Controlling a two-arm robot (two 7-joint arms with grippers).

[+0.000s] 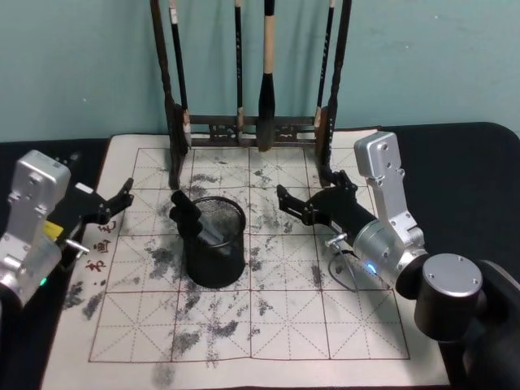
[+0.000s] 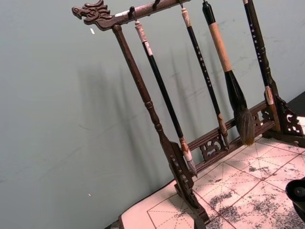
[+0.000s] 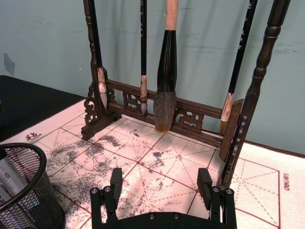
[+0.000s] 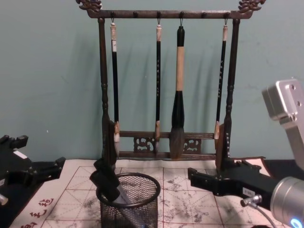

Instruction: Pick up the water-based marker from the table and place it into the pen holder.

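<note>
The pen holder point(image 1: 218, 260), a black wire-mesh cup, stands on the inked felt mat left of centre, also seen in the chest view point(image 4: 130, 209) and the right wrist view point(image 3: 28, 200). The water-based marker point(image 1: 185, 213) leans inside it, black cap up over the left rim point(image 4: 106, 181), grey barrel down in the mesh point(image 3: 8, 177). My right gripper point(image 1: 305, 188) hovers open to the right of the holder, nothing between its fingers point(image 3: 116, 180); it points toward the brush rack. My left gripper point(image 1: 120, 201) sits open at the mat's left edge, apart from the holder.
A tall dark wooden brush rack point(image 1: 252, 130) with several hanging brushes point(image 4: 177, 118) stands at the back of the mat. The white felt mat point(image 1: 284, 325) has a red grid and ink smudges. A black tabletop point(image 1: 471, 162) surrounds it.
</note>
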